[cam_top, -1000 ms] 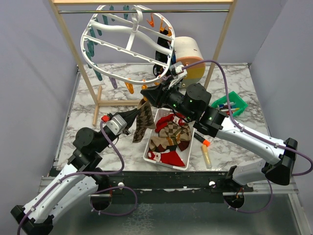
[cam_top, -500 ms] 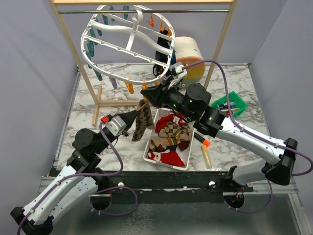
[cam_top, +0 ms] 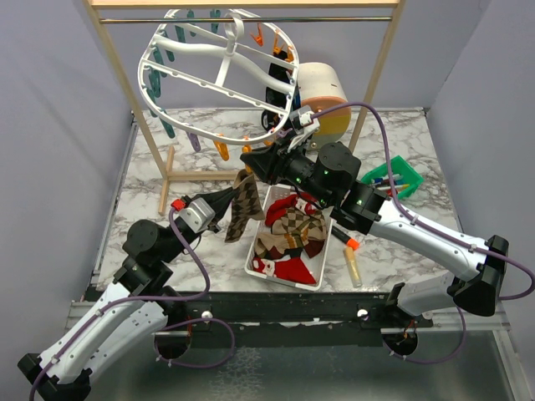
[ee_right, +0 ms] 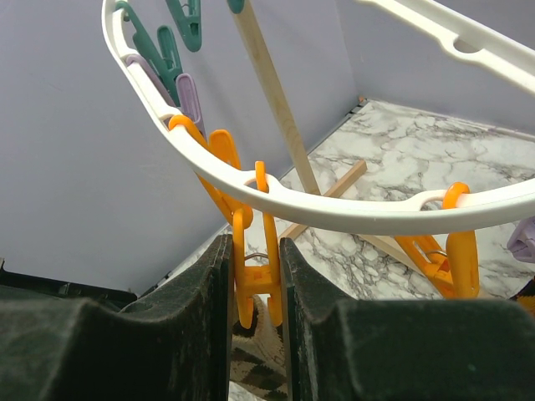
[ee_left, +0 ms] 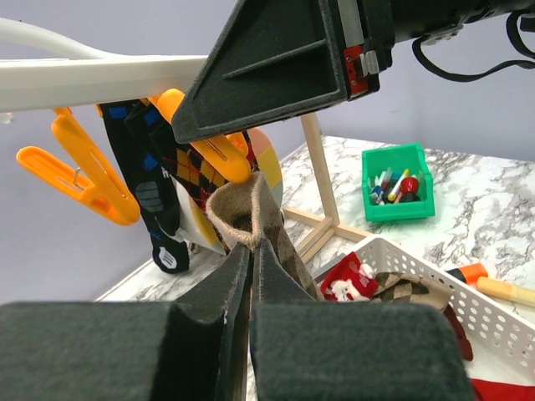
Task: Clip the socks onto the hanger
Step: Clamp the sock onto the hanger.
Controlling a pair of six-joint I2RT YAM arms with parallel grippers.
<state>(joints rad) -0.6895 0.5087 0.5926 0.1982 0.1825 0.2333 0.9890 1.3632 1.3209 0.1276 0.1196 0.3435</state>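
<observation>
The white oval hanger [cam_top: 209,88] hangs from the rack's rod, with a black sock [cam_top: 276,83] clipped on its far side. My right gripper [cam_top: 251,159] is closed on the handles of an orange clip [ee_right: 255,276] on the hanger's near rim [ee_right: 334,213]. My left gripper [cam_top: 224,200] is shut on a brown argyle sock [cam_top: 245,205] and holds its cuff [ee_left: 247,209] up at that clip's mouth [ee_left: 221,154]. The cuff shows just under the clip in the right wrist view [ee_right: 261,355]. More socks [cam_top: 292,234], red and argyle, lie in a white basket [cam_top: 258,251].
The wooden rack [cam_top: 150,142] stands at the back left, its foot [cam_top: 201,175] on the table. A green bin [cam_top: 399,177] of small items sits at the right. A white and orange roll [cam_top: 322,92] is behind the hanger. An orange marker [cam_top: 351,244] and a tube [cam_top: 354,269] lie right of the basket.
Almost nothing. My left gripper has edged slightly with the sock. The right gripper stays on the orange clip.
</observation>
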